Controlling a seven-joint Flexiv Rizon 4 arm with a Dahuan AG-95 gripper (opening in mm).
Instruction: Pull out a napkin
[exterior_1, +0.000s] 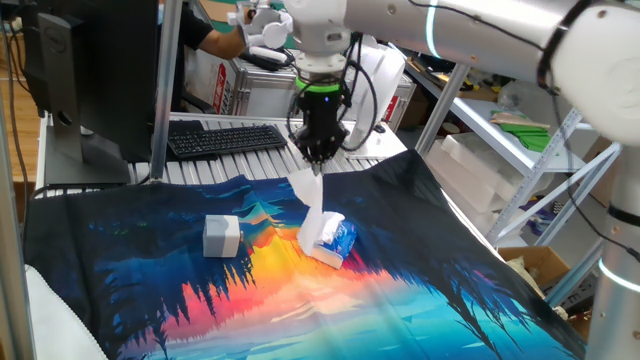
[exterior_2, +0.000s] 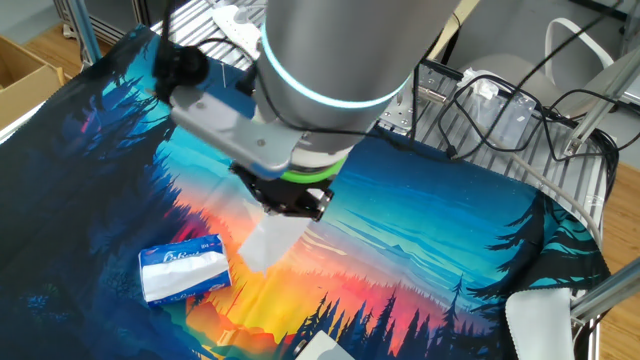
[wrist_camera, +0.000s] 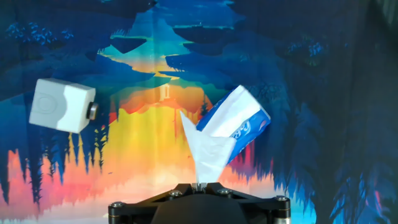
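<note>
Tissue pack (exterior_1: 331, 241): blue-and-white, lying on the counter (exterior_1: 420, 290) with its printed forest cloth, near centre.
Napkin (exterior_1: 309, 200): white sheet, hanging down from the pincer, lower end free of the pack.
Pincer (exterior_1: 317, 157): above the pack, clenched on the napkin's top corner.
Cube (exterior_1: 222, 236): grey-white, left of the pack, apart.
Keyboard (exterior_1: 225, 137): black, far side.

A table (exterior_1: 120, 330) is covered by a forest-sunset printed cloth (exterior_1: 400, 300). Behind it a black keyboard (exterior_1: 225, 138) and a dark monitor (exterior_1: 55, 60) are seen, white metal shelving (exterior_1: 520, 150) at the side, wooden flooring (exterior_2: 30, 30) beyond
</note>
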